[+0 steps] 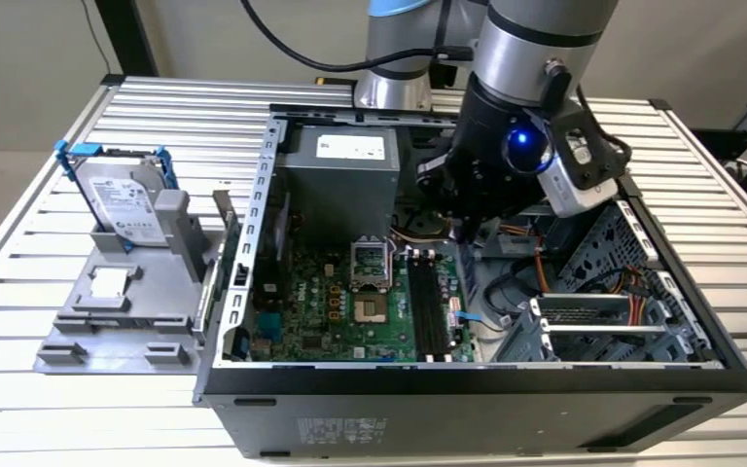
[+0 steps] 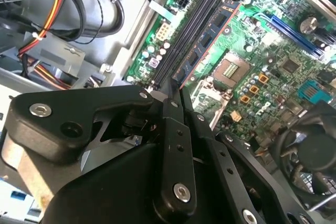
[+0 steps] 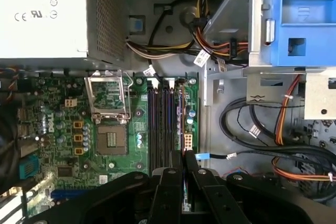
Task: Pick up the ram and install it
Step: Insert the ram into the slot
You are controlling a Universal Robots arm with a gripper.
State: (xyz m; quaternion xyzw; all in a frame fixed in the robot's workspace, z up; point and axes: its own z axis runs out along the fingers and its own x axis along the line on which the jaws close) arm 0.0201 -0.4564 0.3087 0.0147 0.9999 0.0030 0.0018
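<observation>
Hand [image 2: 177,94] clenched edge-on around the ram [image 2: 210,38], right over the black memory slots [image 3: 160,124] beside the CPU socket [image 3: 111,140]. Judged light, stiff, fragile (best gripped by bare edges, not chips). Seating depth hidden behind the fingers [image 3: 169,192].

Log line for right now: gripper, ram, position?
gripper: shut on ram | ram: edge-on above the black motherboard slots | location: inside the open computer case

Slatted metal table [image 1: 62,126], ribbed aluminium top. Bearing: open computer case [image 1: 478,409], centre to the exterior view's right; grey fixture stand [image 1: 127,321], exterior view's left, just beside the case.
</observation>
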